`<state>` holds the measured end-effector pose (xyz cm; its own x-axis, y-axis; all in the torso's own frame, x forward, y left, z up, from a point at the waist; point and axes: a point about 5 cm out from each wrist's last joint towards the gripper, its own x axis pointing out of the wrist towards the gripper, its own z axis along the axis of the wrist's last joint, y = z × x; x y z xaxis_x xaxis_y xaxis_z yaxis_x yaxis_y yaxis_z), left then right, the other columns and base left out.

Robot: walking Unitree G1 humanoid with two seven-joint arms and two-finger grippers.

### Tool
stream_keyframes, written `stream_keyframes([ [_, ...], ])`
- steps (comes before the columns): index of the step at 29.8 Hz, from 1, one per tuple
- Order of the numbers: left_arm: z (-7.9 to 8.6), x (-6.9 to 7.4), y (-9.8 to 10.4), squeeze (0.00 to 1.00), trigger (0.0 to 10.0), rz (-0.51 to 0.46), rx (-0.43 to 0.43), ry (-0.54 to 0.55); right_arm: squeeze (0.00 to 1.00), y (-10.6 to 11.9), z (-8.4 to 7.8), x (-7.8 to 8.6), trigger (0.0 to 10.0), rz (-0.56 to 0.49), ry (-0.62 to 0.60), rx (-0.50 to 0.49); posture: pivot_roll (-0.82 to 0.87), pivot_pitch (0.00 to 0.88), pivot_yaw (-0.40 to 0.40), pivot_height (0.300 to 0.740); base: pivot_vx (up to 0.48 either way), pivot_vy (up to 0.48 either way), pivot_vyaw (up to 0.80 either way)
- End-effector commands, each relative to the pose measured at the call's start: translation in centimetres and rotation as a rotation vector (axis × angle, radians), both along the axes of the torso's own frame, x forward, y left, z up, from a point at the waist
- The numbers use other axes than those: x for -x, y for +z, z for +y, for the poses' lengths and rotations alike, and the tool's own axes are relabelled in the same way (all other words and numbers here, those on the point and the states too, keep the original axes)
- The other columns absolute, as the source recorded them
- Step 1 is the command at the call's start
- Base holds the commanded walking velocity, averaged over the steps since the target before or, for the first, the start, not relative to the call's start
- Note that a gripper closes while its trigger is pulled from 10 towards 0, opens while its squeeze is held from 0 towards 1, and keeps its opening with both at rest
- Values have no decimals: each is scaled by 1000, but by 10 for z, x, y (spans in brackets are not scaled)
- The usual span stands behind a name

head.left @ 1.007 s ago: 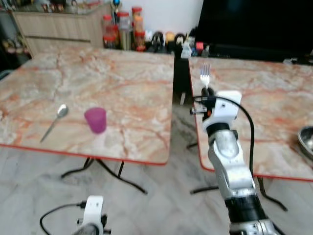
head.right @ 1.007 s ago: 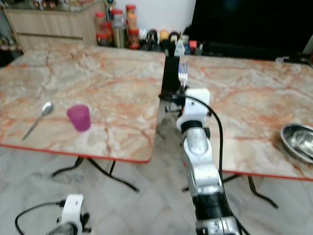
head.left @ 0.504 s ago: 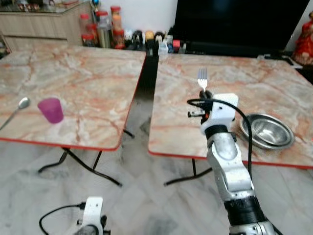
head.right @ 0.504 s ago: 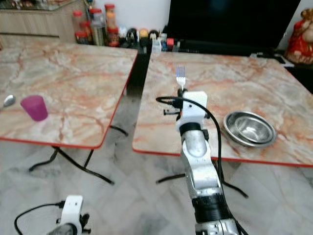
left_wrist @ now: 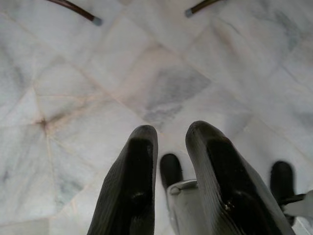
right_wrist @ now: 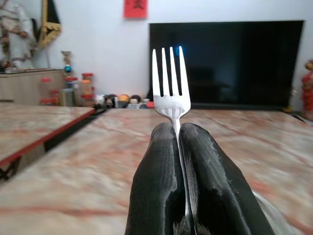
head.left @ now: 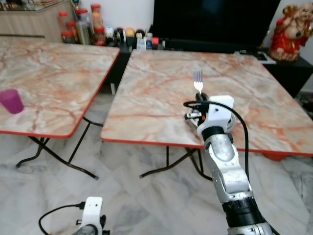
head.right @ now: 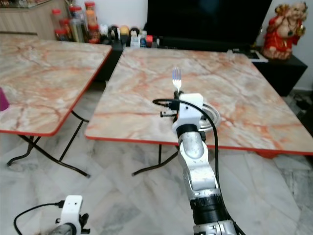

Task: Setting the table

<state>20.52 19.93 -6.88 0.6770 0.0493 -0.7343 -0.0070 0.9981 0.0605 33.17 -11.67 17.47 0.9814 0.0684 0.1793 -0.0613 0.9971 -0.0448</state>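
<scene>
Right pincer [right_wrist: 180,147] clamps a silver metal fork [right_wrist: 169,78] about level above the orange-veined marble tabletop [head.left: 161,93]; left pincer [left_wrist: 171,161] hangs slightly parted.

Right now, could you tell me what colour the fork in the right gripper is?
The fork is silver metal, clearest in the right wrist view.

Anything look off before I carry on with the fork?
Nothing stands out. The right gripper holds the fork about level, tines forward, over the marble table. A metal bowl sits on the table, mostly hidden behind the arm. The left gripper hangs idle over the floor.
</scene>
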Motion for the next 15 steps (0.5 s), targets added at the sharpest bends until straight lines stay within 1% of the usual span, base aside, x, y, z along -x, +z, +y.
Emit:
stream_keyframes([
  [1,-7,-2,0,0,10000,-4,18,-7,0,1,-7,0,10000,0,-21,4,-3,0,-20,740,0,-461,0],
  [4,-7,-2,0,0,10000,-5,16,-6,0,1,-7,0,10000,1,-21,3,-3,0,-21,740,0,-418,0],
  [7,-5,-3,1,0,10000,-5,7,7,0,0,-7,0,10000,4,-23,1,-3,0,-21,740,0,0,0],
  [13,-7,-8,4,0,10000,-40,25,24,0,0,-6,0,10000,9,-18,1,0,0,-25,740,0,0,0],
  [15,-7,-8,4,0,10000,-32,25,28,0,0,-6,0,10000,10,-17,1,0,0,-25,740,0,0,0],
])
